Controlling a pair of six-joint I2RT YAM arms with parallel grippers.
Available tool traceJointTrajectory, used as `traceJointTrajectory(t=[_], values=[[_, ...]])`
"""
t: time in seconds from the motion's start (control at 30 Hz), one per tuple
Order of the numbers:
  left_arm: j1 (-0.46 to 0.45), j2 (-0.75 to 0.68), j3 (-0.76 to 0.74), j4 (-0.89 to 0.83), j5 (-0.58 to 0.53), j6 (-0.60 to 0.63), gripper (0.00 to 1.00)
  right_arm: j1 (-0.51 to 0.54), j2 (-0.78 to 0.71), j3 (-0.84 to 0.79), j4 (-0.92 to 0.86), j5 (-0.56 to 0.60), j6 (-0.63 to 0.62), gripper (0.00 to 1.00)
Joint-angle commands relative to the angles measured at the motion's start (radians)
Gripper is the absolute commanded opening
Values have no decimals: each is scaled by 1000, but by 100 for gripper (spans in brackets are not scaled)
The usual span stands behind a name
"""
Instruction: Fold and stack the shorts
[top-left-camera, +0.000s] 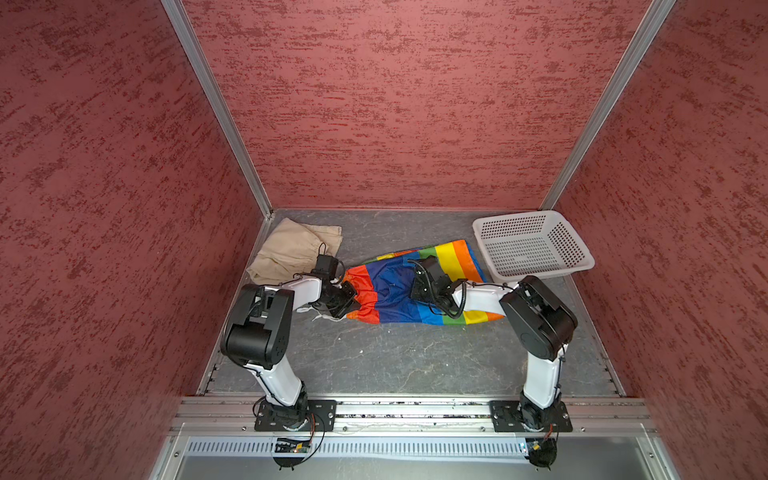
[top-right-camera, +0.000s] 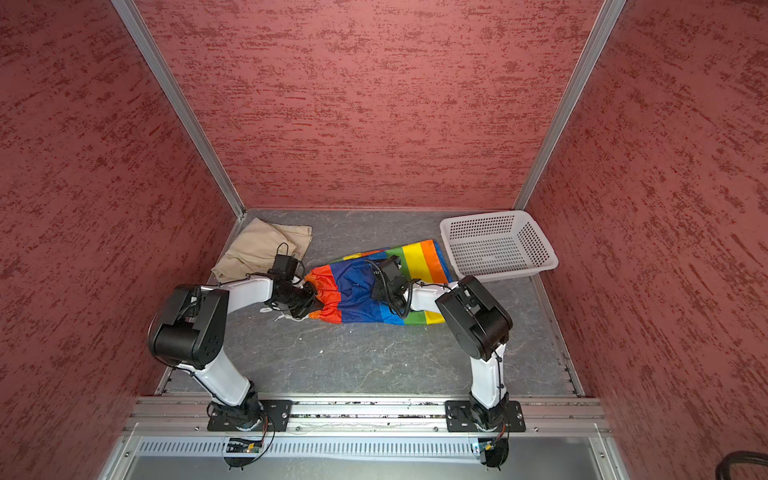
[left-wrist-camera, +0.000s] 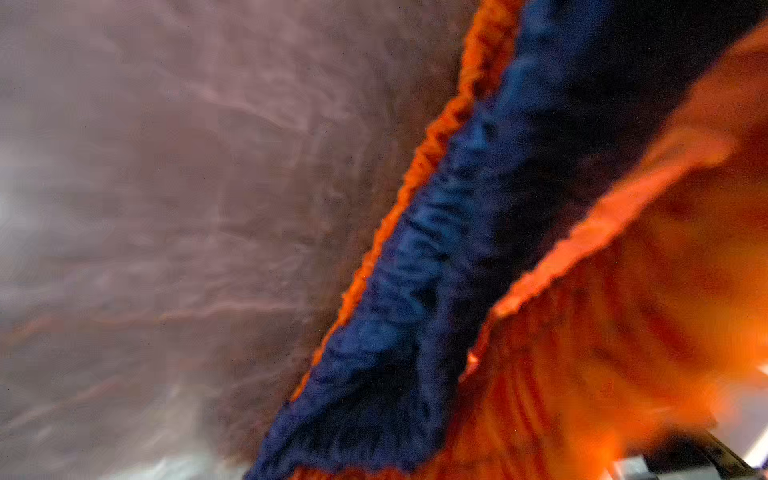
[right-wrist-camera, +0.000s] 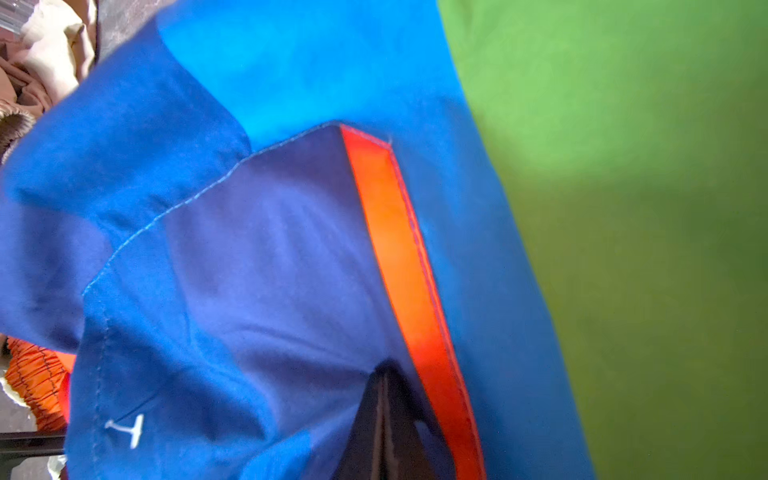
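Lying bunched in the far left corner of the grey table (top-left-camera: 395, 361), the beige shorts (top-left-camera: 293, 249) sit against the wall, apart from the other pair. Just to their right, the left gripper (top-left-camera: 348, 298) meets the gathered orange waistband (top-left-camera: 359, 291) of the rainbow shorts (top-left-camera: 395, 297). Its fingers are pressed together. Its wrist view is blurred, but it shows one layer of that waistband raised close to the camera, with the navy lining (left-wrist-camera: 436, 270) exposed beside it, so the gripper is pinching the waistband's upper layer. A white drawstring (top-left-camera: 326, 318) trails onto the table at the near side of this gripper. The rainbow shorts lie across the middle of the table in both top views, waist to the left and legs to the right. Their stripes run from orange through navy, blue and green to yellow and orange. The right gripper (top-left-camera: 417, 289) is set over the navy and blue part. In its wrist view the dark fingers (right-wrist-camera: 370, 440) are closed on a peak of navy cloth that puckers up into them, beside an orange trim strip (right-wrist-camera: 399, 257). Farther right, the far leg's orange hem ends just beside the white basket (top-left-camera: 544, 272), which stands in the far right corner of the table.
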Motion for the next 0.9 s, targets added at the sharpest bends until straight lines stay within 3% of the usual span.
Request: traceJointTrajectory(t=[0.0, 0.27, 0.4, 0.53, 0.73, 0.87], values=[[-1, 69, -44, -93, -130, 42, 6, -11, -11, 1, -114, 60, -27, 7], [-42, -63, -79, -174, -199, 51, 9, -73, -176, 34, -107, 62, -147, 26], [-48, -183, -3, -254, -221, 51, 21, -161, -175, 75, -126, 41, -158, 31], [-68, -259, 134, -310, -286, 41, 33, -186, -138, 119, -104, 63, -176, 36], [-83, -160, 249, -194, -266, -8, 35, -192, 10, 219, -55, 2, -157, 35], [-76, 12, 297, -140, -229, -20, 28, -220, 79, 235, -17, -72, -116, 34]])
